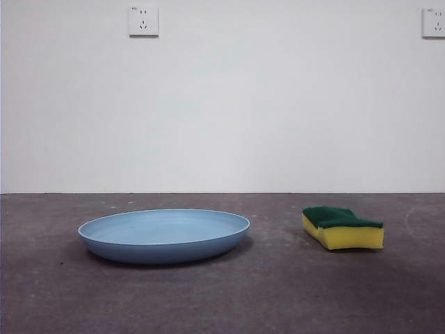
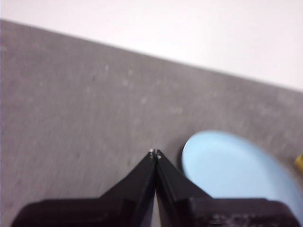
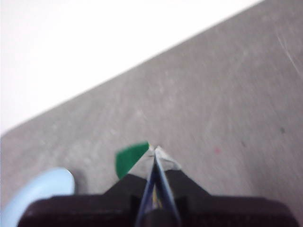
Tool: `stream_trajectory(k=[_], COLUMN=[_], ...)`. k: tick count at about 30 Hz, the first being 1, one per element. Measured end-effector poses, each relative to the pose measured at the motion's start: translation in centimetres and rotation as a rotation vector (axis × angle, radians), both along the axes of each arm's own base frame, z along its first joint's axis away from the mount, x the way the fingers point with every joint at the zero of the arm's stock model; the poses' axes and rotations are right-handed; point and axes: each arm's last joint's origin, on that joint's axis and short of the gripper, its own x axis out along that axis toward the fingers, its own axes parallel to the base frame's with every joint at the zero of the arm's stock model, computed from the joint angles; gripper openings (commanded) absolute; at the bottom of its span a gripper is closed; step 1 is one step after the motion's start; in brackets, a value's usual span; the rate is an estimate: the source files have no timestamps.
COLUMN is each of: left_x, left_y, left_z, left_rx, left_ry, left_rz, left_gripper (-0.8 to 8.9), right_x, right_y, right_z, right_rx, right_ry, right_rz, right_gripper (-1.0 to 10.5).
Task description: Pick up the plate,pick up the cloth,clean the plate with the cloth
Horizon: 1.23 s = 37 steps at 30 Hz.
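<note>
Left gripper [image 2: 155, 153] hangs clenched on nothing above the table [image 2: 85, 109], the plate [image 2: 232, 165] lying just beside its tips. Right gripper [image 3: 155, 152] is pinched closed too, empty, with the cloth [image 3: 130, 158] peeking out right beside it.

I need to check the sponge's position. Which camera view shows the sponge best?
The front view: the whole sponge lies on the table, apart from the plate. The right wrist view shows only a green corner beside the right hand; the left wrist view, a yellow sliver at the edge.
</note>
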Motion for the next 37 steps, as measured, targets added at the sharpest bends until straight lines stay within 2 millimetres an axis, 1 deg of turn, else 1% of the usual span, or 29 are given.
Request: stream_trajectory(k=[3,5,10,12,15,20,23,24,25,27,28,29,30,32,34,37], left_x=[-0.1,0.0,1.2,2.0,3.3,6.1,7.8,8.3,8.8,9.7,10.1,10.7,11.2,12.1,13.1,15.8], left_y=[0.0,0.0,-0.2,-0.4,-0.6,-0.9,-1.0,-1.1,-1.2,-1.3,-1.4,-1.4,-1.5,-1.8,-2.4,-3.6], left_z=[2.4,3.7,6.9,8.5,10.3,12.1,12.3,12.3,12.3,12.4,12.4,12.3,12.2,12.0,11.4,10.5], left_rx=[-0.019,-0.021,-0.029,-0.028,-0.01,0.033,0.063,0.068,0.069,0.068,0.069,0.066,0.062,0.051,0.05,0.075], left_ry=[-0.005,0.015,0.079,0.102,0.158,0.314,0.428,0.461,0.483,0.501,0.499,0.488,0.477,0.457,0.475,0.555], left_rz=[0.003,0.003,-0.04,-0.082,-0.148,-0.232,-0.259,-0.276,-0.292,-0.33,-0.341,-0.352,-0.363,-0.399,-0.43,-0.433], left_gripper=[-0.08,-0.08,-0.08,-0.08,-0.08,-0.03,0.06,0.39,1.02,3.01,3.76,4.29,4.28,4.28,4.28,4.27], right_x=[0.5,1.0,3.1,4.2,5.8,8.5,9.8,10.3,10.6,11.3,11.5,11.8,11.9,12.0,12.0,12.0], right_y=[0.1,0.1,0.5,0.6,0.8,0.9,1.0,1.0,1.0,1.0,1.0,1.0,1.0,1.0,1.0,1.1], right_z=[2.3,3.7,7.5,8.9,10.3,11.8,12.4,12.5,12.6,12.6,12.6,12.5,12.3,12.3,12.3,12.3], right_rx=[0.009,0.011,-0.001,-0.013,-0.043,-0.134,-0.184,-0.197,-0.207,-0.219,-0.223,-0.226,-0.228,-0.229,-0.229,-0.229], right_ry=[0.005,0.018,0.044,0.078,0.165,0.338,0.434,0.463,0.485,0.522,0.528,0.535,0.544,0.548,0.548,0.548], right_rz=[0.014,0.025,0.13,0.175,0.23,0.281,0.314,0.325,0.334,0.346,0.349,0.353,0.355,0.356,0.357,0.358], right_gripper=[-0.2,-0.2,-0.2,-0.2,-0.2,0.1,0.2,0.5,1.2,2.7,3.5,4.5,4.7,4.7,4.7,4.7])
